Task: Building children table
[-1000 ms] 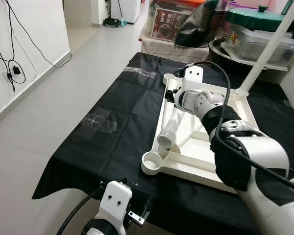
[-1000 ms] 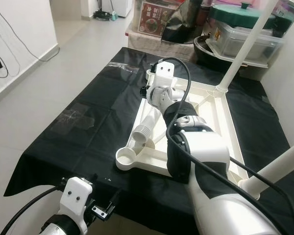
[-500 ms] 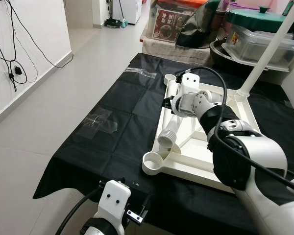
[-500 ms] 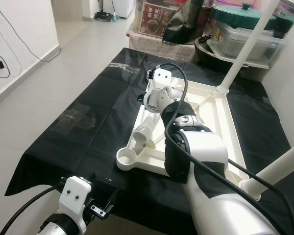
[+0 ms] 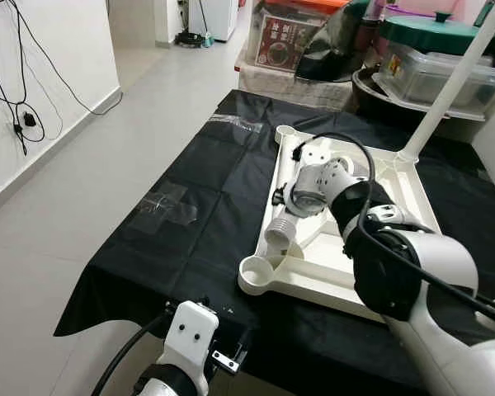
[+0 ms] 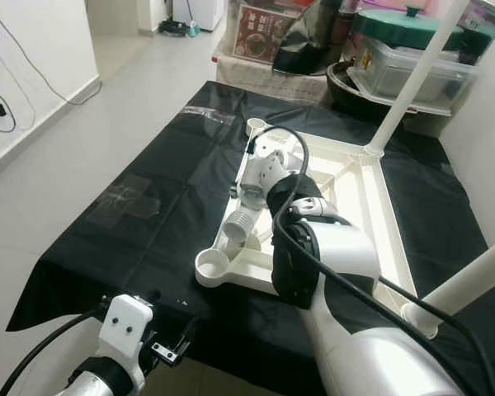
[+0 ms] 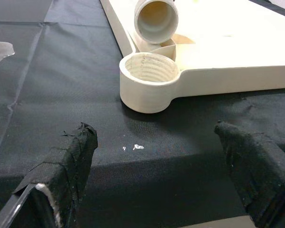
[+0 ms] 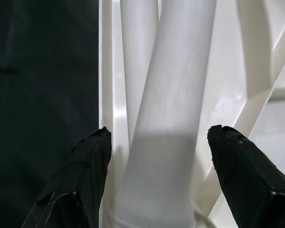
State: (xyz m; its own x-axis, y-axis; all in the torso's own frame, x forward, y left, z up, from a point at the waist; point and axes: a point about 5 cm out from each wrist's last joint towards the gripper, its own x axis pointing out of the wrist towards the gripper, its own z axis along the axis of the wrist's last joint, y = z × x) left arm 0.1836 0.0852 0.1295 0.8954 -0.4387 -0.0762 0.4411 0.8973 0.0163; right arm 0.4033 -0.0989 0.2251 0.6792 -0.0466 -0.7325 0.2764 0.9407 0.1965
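Note:
A white children's table top [image 5: 371,272] lies upside down on a black cloth [image 5: 198,231]. A loose white leg [image 5: 282,223] rests on its underside, threaded end toward the near corner socket [image 5: 260,275]. My right gripper [image 8: 156,137] hovers over this leg [image 8: 171,118], open, with one finger on each side and gaps between. My left gripper [image 7: 155,135] is open and low at the cloth's front edge, facing the threaded socket [image 7: 148,78]. One leg [image 5: 450,82] stands upright at the far right corner, and another [image 6: 470,289] at the near right.
Stacked at the far end are a green-lidded plastic container [image 5: 433,49], a cardboard box [image 5: 285,37] and bags. A clear tape patch [image 5: 165,206] sits on the cloth's left part. Tiled floor [image 5: 107,165] and a wall with hanging cables [image 5: 21,124] lie to the left.
My right wrist has come down and tipped forward over the loose leg, a little nearer to me. The left gripper and the table parts have stayed put.

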